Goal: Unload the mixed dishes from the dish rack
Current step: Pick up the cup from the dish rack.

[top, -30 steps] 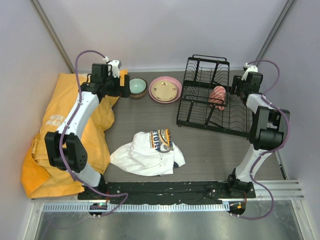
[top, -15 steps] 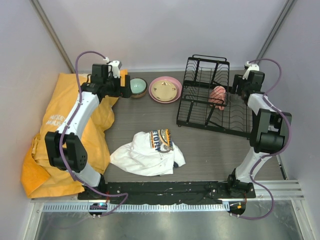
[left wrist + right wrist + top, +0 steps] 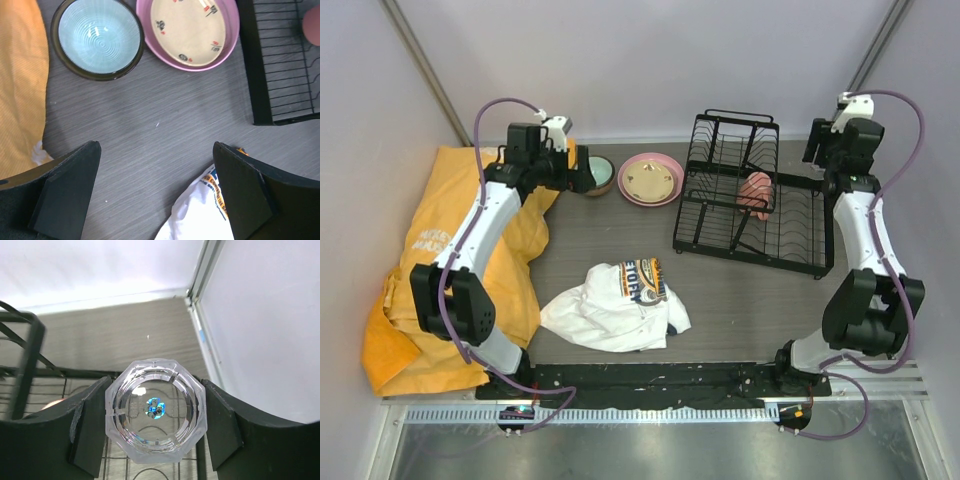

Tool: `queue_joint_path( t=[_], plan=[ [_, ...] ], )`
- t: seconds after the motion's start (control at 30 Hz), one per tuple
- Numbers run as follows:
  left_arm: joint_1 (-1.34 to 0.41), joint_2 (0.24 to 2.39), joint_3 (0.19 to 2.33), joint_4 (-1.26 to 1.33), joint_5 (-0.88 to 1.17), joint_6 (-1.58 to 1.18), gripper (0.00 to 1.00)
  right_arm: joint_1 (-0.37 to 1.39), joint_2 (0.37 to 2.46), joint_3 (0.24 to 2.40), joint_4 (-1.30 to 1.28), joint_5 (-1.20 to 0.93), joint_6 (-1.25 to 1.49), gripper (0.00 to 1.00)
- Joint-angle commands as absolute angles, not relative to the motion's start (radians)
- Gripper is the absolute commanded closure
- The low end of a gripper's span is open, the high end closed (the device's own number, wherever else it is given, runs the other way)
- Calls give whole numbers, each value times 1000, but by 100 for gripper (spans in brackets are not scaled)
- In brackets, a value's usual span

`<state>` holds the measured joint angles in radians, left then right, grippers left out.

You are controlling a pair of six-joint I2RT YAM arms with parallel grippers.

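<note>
The black dish rack (image 3: 740, 252) stands at the back right, with the pink mug (image 3: 756, 192) inside it. My right gripper (image 3: 834, 150) is raised over the rack's far right corner and is shut on the clear glass (image 3: 155, 409), seen from above between my fingers (image 3: 90, 425). The pink plate (image 3: 626, 190) lies left of the rack with the cream patterned plate (image 3: 652, 181) on it. The mint-green bowl (image 3: 98, 37) sits left of the plates inside a tan-brown rim. My left gripper (image 3: 155, 146) hangs open and empty beside the bowl.
A white printed T-shirt (image 3: 620, 295) lies crumpled at the table's front centre. An orange cloth (image 3: 450, 260) covers the left side. The right wall (image 3: 260, 315) is close beside the held glass. The rack's corner (image 3: 250, 75) shows in the left wrist view.
My right arm has lifted and swung back towards the right wall. My left gripper has shifted slightly right, now covering part of the bowl.
</note>
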<state>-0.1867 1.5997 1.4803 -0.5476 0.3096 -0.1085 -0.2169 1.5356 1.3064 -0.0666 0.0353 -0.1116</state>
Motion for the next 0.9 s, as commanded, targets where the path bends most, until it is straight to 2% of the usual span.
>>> queue_joint_path(
  t=[0.0,0.23,0.5,0.7,0.87],
  plan=[
    [-202,1543,1539,-477,396,-114,0,-215,1402,1396,-80,63,-118,67],
    [-210,1529,1558,-402,567,-170,0,-215,1269,1470,-152,-87,-39,67],
    [-218,1531,1574,-287,753,-379,0,-213,1195,1509,-167,-412,138,67],
    [-305,1490,1545,-224,712,-480,1,-169,1158,1442,-29,-609,291,69],
    [-365,1474,1516,-81,695,-606,1,-77,1141,1394,67,-660,325,70]
  ],
)
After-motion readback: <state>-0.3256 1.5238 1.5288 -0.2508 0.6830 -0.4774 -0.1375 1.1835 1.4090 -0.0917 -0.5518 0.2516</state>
